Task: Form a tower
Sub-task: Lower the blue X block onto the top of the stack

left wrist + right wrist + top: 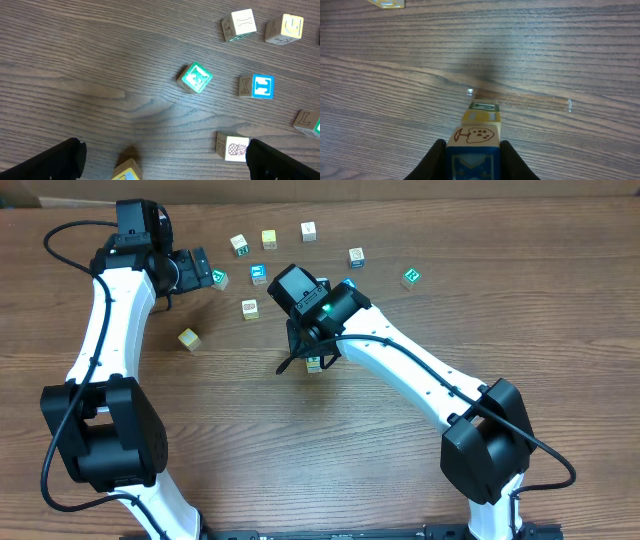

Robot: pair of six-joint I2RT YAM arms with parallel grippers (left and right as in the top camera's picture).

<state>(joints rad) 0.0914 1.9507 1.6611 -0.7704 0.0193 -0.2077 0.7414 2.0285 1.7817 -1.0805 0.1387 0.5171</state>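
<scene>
Clamping the tower (481, 122) at its top cube, the right gripper (474, 164) hides it overhead; the wrist view shows the stack. The left gripper (162, 157) gapes wide, empty.

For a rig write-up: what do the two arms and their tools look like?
The left arm and right arm have white links, black joint housings and black cables alongside. The left tool and right tool have black fingers; a green light glows on the right wrist.

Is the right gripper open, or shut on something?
Shut on the tower: the right gripper has both fingers pressed against the sides of its top cube.
</scene>
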